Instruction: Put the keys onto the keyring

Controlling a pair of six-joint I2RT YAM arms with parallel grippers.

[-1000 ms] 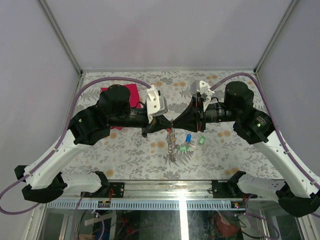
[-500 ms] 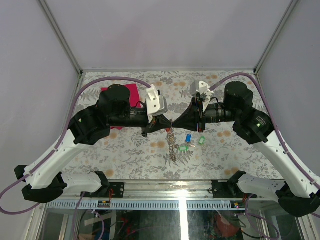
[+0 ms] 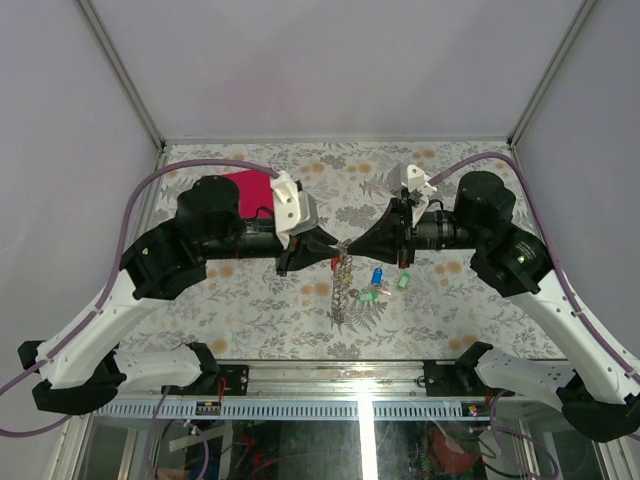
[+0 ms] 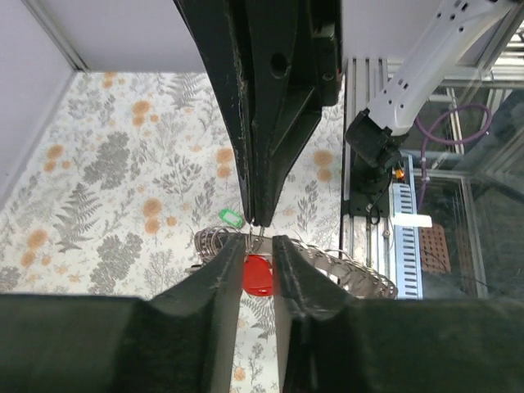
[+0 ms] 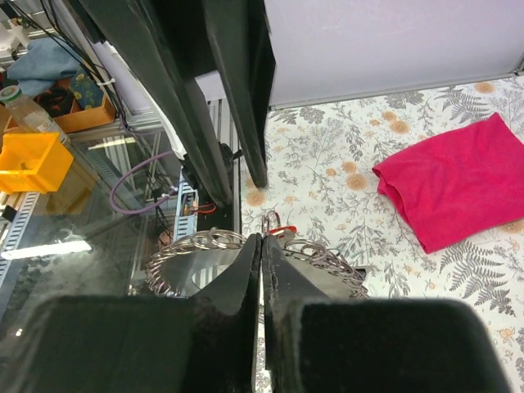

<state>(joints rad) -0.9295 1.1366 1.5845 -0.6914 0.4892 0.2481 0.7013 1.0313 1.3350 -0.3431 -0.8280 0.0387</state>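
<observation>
Top external view: left gripper (image 3: 333, 248) and right gripper (image 3: 352, 246) meet tip to tip over the middle of the floral-patterned table (image 3: 250, 300), the two arms reaching in from opposite sides. Keyring (image 3: 342, 285): large grey coiled ring, seen edge-on, hanging directly below the meeting point of the tips and running toward the near edge. Right gripper: jaws pressed fully together, pinched on the top of the keyring; in the right wrist view the coil arcs out on both sides of the closed fingers. Left gripper: jaws parted by a narrow slit and gripping nothing visible; in the left wrist view the red-headed key (image 4: 257, 277) shows through the gap, just under the right gripper's closed tips, with the ring's coil behind it. Whether this key is threaded on the ring cannot be told. Blue-headed key (image 3: 377, 276): on the table just right of the hanging ring. Green-headed key (image 3: 403, 281): on the table further right, apart from the ring. Second green-headed key (image 3: 367, 295): on the table near the ring's lower end. Magenta cloth (image 3: 250, 185): lying at the far left of the table, partly hidden by the left arm.
</observation>
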